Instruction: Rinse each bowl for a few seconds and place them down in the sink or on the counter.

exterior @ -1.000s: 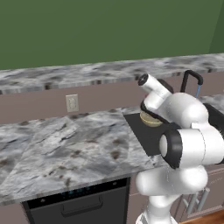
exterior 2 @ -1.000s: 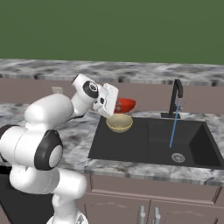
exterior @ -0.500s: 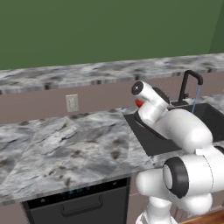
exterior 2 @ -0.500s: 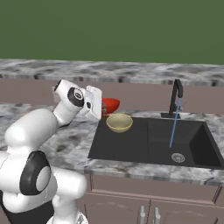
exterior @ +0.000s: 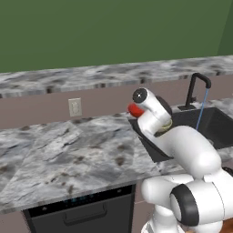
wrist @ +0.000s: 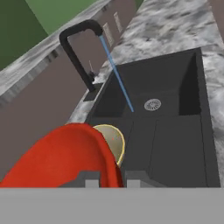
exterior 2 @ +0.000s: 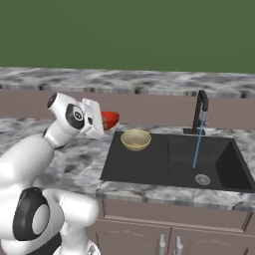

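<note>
My gripper (exterior 2: 101, 122) is shut on the rim of the glossy red bowl (exterior 2: 110, 118), holding it tilted in the air just left of the sink's (exterior 2: 169, 167) left edge, above the marbled counter (exterior 2: 74, 159). In the left base view the red bowl (exterior: 133, 109) pokes out behind the hand. The hand view has the red bowl (wrist: 65, 157) close up, pinched at my gripper (wrist: 109, 177). The tan bowl (exterior 2: 136, 139) sits upright in the sink's left end, and in the hand view the tan bowl (wrist: 113, 139) peeks out past the red one.
The black faucet (exterior 2: 200, 107) runs a thin stream of water (exterior 2: 198, 144) down near the silver drain (exterior 2: 202, 179). A wall outlet (exterior: 75, 107) sits above the wide counter (exterior: 68, 150) left of the sink. A dishwasher front (exterior: 82, 211) lies below it.
The arm has swung left with the red bowl, from over the sink's left end to above the counter beside it. The tan bowl has not moved.
</note>
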Controlling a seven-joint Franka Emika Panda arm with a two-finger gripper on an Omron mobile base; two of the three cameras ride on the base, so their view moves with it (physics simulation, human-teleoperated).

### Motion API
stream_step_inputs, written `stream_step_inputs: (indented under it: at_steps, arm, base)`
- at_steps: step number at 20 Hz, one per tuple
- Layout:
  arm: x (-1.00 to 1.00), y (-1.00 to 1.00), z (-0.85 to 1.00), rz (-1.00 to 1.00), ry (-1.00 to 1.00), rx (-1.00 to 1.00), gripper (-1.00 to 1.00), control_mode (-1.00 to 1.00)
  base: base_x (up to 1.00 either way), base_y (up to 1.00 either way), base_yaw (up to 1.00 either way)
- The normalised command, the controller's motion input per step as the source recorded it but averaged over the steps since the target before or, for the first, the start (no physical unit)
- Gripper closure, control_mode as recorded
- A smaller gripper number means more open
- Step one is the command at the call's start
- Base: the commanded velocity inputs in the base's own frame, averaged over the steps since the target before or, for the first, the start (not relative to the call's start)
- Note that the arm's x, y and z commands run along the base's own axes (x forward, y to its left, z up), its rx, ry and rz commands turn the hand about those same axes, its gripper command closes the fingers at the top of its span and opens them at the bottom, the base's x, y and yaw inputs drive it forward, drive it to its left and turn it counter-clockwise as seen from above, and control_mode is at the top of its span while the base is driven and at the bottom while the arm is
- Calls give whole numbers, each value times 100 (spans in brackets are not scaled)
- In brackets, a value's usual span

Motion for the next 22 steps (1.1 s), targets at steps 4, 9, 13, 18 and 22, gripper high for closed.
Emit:
stream_step_inputs:
  at_steps: [4,9,13,18,22]
  arm:
    - [3,38,15,18,12,12,100,-100]
    - [5,29,6,18,15,15,100,-100]
    - [0,33,0,18,5,9,100,-100]
    - [0,33,-4,16,0,0,100,-100]
    - [0,29,-13,13,-3,-4,100,-100]
  base:
    - [0,0,0]
    - [0,0,0]
    - [0,0,0]
    - [0,0,0]
    - [0,0,0]
